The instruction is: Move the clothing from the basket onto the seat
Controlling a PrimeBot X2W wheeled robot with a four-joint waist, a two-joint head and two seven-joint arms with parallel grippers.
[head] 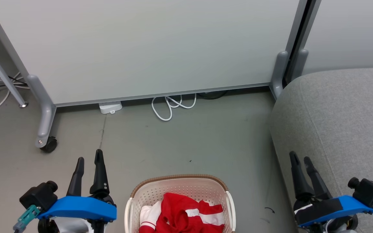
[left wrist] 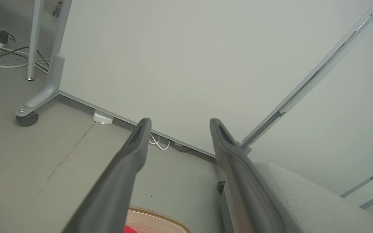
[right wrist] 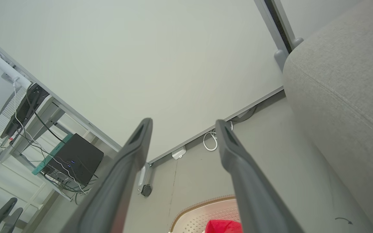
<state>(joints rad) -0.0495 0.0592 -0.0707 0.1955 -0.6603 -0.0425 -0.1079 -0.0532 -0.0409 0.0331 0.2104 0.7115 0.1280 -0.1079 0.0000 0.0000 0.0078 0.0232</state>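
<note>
The cream perforated basket [head: 147, 194] with its brown rim stands on the floor at the bottom centre of the head view. Red clothing [head: 181, 212] with white panels and a striped white cuff lies bunched inside it. The grey seat [head: 342, 119] fills the right side. My left gripper [head: 89, 160] hovers open left of the basket, nothing between its fingers. My right gripper [head: 300, 157] hangs open at the seat's left side, right of the basket. In the wrist views, the basket rim [left wrist: 160, 214] and a sliver of red cloth [right wrist: 220, 226] show low between the fingers.
A pale partition panel [head: 141, 45] on wheeled grey feet [head: 45, 129] closes off the back. A white cable loop [head: 170, 106] and a small white adapter [head: 110, 107] lie under its edge. Desk legs and cables sit at far left; bare grey floor [head: 189, 142] lies ahead of the basket.
</note>
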